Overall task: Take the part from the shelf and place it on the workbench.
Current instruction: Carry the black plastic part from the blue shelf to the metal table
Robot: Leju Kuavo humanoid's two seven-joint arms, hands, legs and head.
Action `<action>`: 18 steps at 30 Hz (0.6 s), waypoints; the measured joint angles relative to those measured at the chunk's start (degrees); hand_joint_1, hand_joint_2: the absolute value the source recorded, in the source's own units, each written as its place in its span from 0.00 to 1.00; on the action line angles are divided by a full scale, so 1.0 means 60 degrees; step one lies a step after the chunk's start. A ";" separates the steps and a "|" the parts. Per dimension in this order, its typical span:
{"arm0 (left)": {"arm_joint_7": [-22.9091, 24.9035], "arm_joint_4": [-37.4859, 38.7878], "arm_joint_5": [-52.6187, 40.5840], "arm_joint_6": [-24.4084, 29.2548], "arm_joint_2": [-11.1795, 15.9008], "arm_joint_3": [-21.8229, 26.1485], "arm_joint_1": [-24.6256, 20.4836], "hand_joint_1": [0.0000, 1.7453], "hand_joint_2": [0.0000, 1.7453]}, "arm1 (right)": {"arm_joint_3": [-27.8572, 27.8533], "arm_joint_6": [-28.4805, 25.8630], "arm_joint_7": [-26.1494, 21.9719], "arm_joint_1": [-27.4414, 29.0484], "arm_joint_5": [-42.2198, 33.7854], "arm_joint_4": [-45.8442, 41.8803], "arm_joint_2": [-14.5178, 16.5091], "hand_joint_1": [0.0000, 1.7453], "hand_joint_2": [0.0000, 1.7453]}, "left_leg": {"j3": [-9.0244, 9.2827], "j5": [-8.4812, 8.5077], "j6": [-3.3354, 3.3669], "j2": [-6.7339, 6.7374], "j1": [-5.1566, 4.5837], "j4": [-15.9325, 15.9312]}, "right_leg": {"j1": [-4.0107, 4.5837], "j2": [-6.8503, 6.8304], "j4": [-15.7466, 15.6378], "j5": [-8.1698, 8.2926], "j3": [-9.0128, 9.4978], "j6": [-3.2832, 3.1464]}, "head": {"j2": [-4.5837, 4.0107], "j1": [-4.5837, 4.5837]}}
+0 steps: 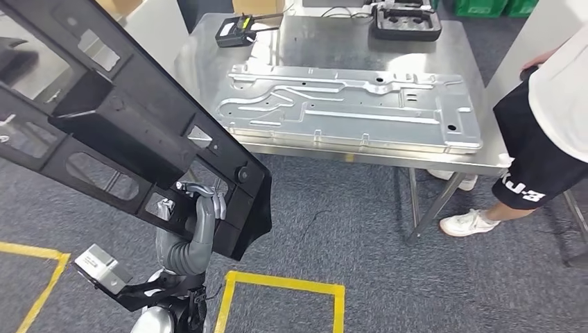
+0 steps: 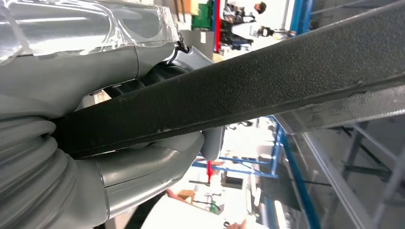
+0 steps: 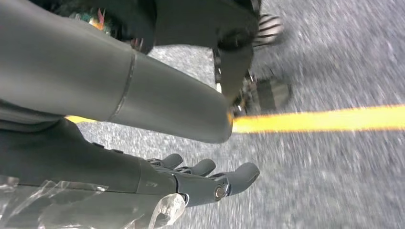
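Carrying: left hand [image 1: 202, 208] holds the black part [image 1: 132, 132] at its lower edge, about 7 o'clock in the head view; the part slants up toward 10 o'clock, off the shelf and not yet on the worktop [image 1: 333, 31].
Left fingers: wrapped over the part's rim, thumb [image 2: 157, 162] on one face and the rest on the other, so the edge is pinched between them; the left wrist view shows the part's textured edge [image 2: 267, 81] crossing the palm.
Why this grip: judged, a rim hold low on a long panel lets the bulk ride above the arm and clear of the legs while walking; it also leaves a long lever, so the panel could swing or twist in the hand.
Right hand: [image 3: 200, 179] hangs down over grey carpet beside a yellow line [image 3: 325, 118]; fingers slightly bent and a little apart, holding nothing.
Worktop: steel, at 12 to 2 o'clock, right beside the part in the head view; a large stamped metal plate [image 1: 347, 107] covers most of it, likely the seat for the part. A black tray [image 1: 407, 21] and a small black device [image 1: 236, 31] sit along the far edge.
Person: standing at 3 o'clock, just beside the worktop's right end [image 1: 548, 125].
Stage: judged mid-transfer; the approach and set-down remain.
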 joint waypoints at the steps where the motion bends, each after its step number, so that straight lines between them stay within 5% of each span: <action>1: -0.0007 0.0001 -0.0014 -0.0011 0.0006 0.0001 0.0009 1.00 1.00 | -0.0001 -0.0001 0.0020 -0.0017 -0.0003 0.0000 0.0006 0.00 0.00 | 0.0135 0.0377 0.0089 -0.0075 -0.0083 -0.0623 | 0.0071 0.0058 0.0010 -0.0101 0.0096 -0.0007 | 0.0000 -0.0015; 3: -0.0006 0.0007 -0.0016 -0.0026 0.0024 0.0000 0.0039 1.00 1.00 | -0.0002 -0.0001 0.0070 -0.0041 -0.0005 0.0000 0.0018 0.00 0.00 | 0.0273 0.0628 0.0039 -0.0150 -0.0166 -0.1230 | 0.0181 0.0149 -0.0001 -0.0272 0.0199 0.0000 | 0.0000 -0.0010; 6: 0.0000 0.0012 0.0012 -0.0039 0.0034 0.0001 0.0045 1.00 1.00 | 0.0002 0.0002 0.0149 -0.0020 -0.0005 0.0000 0.0017 0.00 0.00 | 0.0359 0.0587 -0.0021 -0.0131 -0.0130 -0.1349 | 0.0148 0.0019 0.0132 -0.0514 0.0205 0.0069 | 0.0001 0.0012; 8: 0.0002 0.0011 0.0042 -0.0061 0.0036 0.0005 0.0065 1.00 1.00 | 0.0004 0.0005 0.0163 -0.0029 -0.0005 0.0000 0.0026 0.00 0.00 | 0.0404 0.0570 0.0071 -0.0118 -0.0136 -0.1378 | 0.0131 -0.0247 0.1059 -0.1046 -0.0220 0.0140 | 0.0001 0.0019; 10: 0.0010 0.0013 0.0078 -0.0092 0.0040 0.0007 0.0102 1.00 1.00 | 0.0005 0.0006 0.0162 -0.0034 -0.0012 0.0000 0.0037 0.00 0.00 | 0.0427 0.0530 0.0145 -0.0099 -0.0176 -0.1374 | 0.0135 -0.0367 0.2419 -0.1618 -0.0959 0.0182 | 0.0001 0.0023; 11: 0.0017 0.0014 0.0095 -0.0107 0.0042 0.0007 0.0122 1.00 1.00 | 0.0005 0.0006 0.0162 -0.0033 -0.0015 0.0000 0.0040 0.00 0.00 | 0.0440 0.0513 0.0168 -0.0094 -0.0202 -0.1373 | 0.0135 -0.0375 0.2822 -0.1679 -0.1221 0.0185 | 0.0001 0.0023; 13: 0.0034 0.0015 0.0114 -0.0123 0.0044 0.0007 0.0156 1.00 1.00 | 0.0005 0.0006 0.0160 -0.0030 -0.0019 0.0000 0.0042 0.00 0.00 | 0.0495 0.0480 0.0196 -0.0098 -0.0251 -0.1371 | 0.0142 -0.0384 0.2453 -0.1196 -0.1193 0.0143 | 0.0001 0.0023; 16: 0.0072 0.0015 0.0120 -0.0116 0.0050 0.0007 0.0189 1.00 1.00 | 0.0005 0.0006 0.0154 -0.0043 -0.0019 0.0000 0.0034 0.00 0.00 | 0.0594 0.0423 0.0172 -0.0102 -0.0328 -0.1354 | 0.0194 -0.0441 0.0524 -0.0133 -0.0424 -0.0020 | 0.0001 0.0022; 18: 0.0110 0.0019 0.0129 -0.0103 0.0062 0.0005 0.0219 1.00 1.00 | 0.0005 0.0006 0.0151 -0.0059 -0.0019 0.0000 0.0035 0.00 0.00 | 0.0610 0.0408 0.0137 -0.0099 -0.0363 -0.1337 | 0.0231 -0.0457 0.0102 0.0041 -0.0264 -0.0104 | 0.0001 0.0016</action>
